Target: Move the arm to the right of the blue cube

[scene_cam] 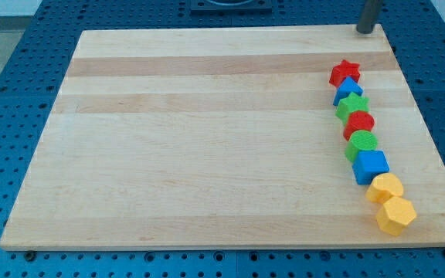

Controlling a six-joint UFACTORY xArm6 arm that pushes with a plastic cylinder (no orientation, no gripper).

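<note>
The blue cube (371, 165) lies on the wooden board (207, 139) near its right edge, in a slanting column of blocks. Above it in the column are a red star (344, 72), a smaller blue block (348, 89), a green star-like block (353, 106), a red block (359, 123) and a round green block (361, 143). Below it are a yellow heart block and a yellow hexagonal block (385, 188) (396, 215). My tip (365, 32) stands at the board's top edge near the view's top right, well above the red star and far from the blue cube, touching no block.
The board rests on a blue perforated table (22, 93). A narrow strip of board (419, 154) runs between the column of blocks and the right edge. A dark mount (230, 6) shows at the view's top centre.
</note>
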